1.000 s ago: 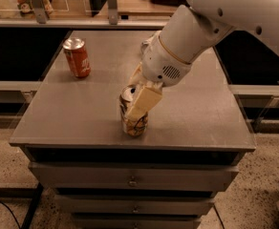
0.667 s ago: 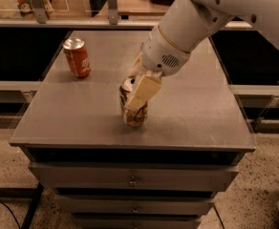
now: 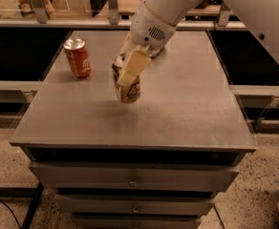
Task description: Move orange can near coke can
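Note:
The orange can (image 3: 129,90), golden-tan with cream and dark markings and a silver top, is held in my gripper (image 3: 126,75), lifted a little above the grey tabletop (image 3: 177,109) near its middle and slightly tilted. One cream finger (image 3: 132,67) lies across the can's front. The white arm reaches down from the upper right. The coke can (image 3: 78,57), red-orange with a silver top, stands upright on the table's far left, to the left of and a little beyond the held can.
The table is a grey cabinet with drawers (image 3: 132,179) below its front edge. A rail and shelving (image 3: 72,22) run along the far side. Speckled floor (image 3: 254,199) lies in front.
The gripper has carried the orange can up off the table and toward the far left, closer to the coke can. The coke can has not moved.

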Action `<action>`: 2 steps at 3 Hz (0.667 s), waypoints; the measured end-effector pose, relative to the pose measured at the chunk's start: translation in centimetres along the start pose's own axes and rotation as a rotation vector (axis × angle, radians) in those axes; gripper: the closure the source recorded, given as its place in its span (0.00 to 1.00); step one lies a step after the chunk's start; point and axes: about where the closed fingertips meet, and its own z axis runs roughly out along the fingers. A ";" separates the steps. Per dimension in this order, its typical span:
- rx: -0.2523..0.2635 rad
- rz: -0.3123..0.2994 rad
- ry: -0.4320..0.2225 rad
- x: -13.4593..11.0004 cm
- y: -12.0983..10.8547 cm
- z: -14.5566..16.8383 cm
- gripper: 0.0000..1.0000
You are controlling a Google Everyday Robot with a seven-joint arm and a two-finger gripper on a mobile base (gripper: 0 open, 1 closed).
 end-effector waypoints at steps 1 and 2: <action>0.001 0.007 0.013 -1.0 -2.9 0.8 0.92; -0.003 0.028 0.002 -1.8 -4.7 2.2 0.90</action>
